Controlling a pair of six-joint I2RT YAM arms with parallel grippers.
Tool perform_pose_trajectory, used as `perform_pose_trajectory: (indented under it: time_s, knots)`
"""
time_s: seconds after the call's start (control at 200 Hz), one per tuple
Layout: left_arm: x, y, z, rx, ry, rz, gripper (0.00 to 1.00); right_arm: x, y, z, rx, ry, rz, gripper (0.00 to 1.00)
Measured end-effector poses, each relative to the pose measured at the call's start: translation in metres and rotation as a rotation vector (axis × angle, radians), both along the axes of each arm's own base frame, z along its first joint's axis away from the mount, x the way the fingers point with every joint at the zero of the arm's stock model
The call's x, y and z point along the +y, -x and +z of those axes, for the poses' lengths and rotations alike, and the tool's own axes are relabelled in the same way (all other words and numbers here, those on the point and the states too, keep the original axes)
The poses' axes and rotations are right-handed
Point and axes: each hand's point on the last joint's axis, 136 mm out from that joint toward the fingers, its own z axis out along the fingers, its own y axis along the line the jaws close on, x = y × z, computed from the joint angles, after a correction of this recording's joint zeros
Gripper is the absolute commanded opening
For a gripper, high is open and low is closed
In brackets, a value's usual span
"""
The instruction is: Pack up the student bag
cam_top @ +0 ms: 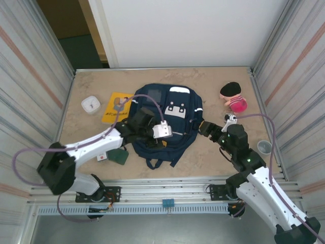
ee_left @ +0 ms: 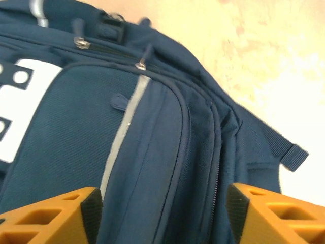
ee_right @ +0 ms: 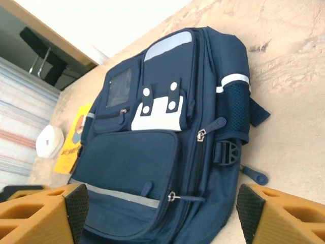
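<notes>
Tbh nothing legible anywhere. Yellow booklet [cam_top: 116,107] near the left edge of the tabletop [cam_top: 208,81] has some dark print on the cover, but it's way too blurry to read. White patch [ee_right: 158,113] on the student bag [cam_top: 185,129] = just dots, no lettering afaict.

student bag [ee_right: 132,162] matt navy woven cloth, coarse weave, its stripes [ee_left: 122,137] smooth silvery tape, zip pulls [ee_left: 140,64] shiny metal, my fingers [ee_left: 45,216] matt orange plastic, worktop [cam_top: 213,86] mottled beige, matt

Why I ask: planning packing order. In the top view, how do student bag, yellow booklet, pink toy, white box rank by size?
student bag
yellow booklet, pink toy: look alike
white box
</notes>
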Motion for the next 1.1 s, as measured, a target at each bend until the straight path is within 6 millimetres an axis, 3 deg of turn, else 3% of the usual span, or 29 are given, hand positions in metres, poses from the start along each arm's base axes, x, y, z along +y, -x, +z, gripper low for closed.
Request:
perform_pose_trajectory:
  time_s: [0.16,0.581,0.707,0.812,0.867,0.987,1.097]
  knots:
    - [-0.010,-0.008,-0.031,0.009,-0.088,-0.088,0.70,-0.002,0.004,-0.006,0.016,0.033,0.011,0.78]
    - [-0.024,-0.028,-0.044,-0.065,-0.121,-0.143,0.69,-0.004,0.010,-0.009,-0.007,0.023,0.014,0.79]
    - [-0.025,-0.034,-0.051,-0.078,-0.135,-0.126,0.47,-0.005,0.011,-0.011,-0.007,0.024,0.015,0.80]
    - [-0.028,-0.039,-0.053,-0.102,-0.134,-0.119,0.13,-0.004,0.012,-0.017,0.003,0.027,0.021,0.79]
    - [-0.029,-0.041,-0.052,-0.112,-0.126,-0.109,0.00,-0.004,0.012,-0.022,0.011,0.030,0.022,0.77]
    - [-0.026,-0.038,-0.039,-0.115,-0.086,-0.114,0.00,-0.004,0.013,-0.032,0.025,0.043,0.027,0.73]
    - [-0.014,-0.030,-0.006,-0.071,0.011,-0.129,0.00,0.005,0.013,-0.042,0.013,0.062,0.086,0.74]
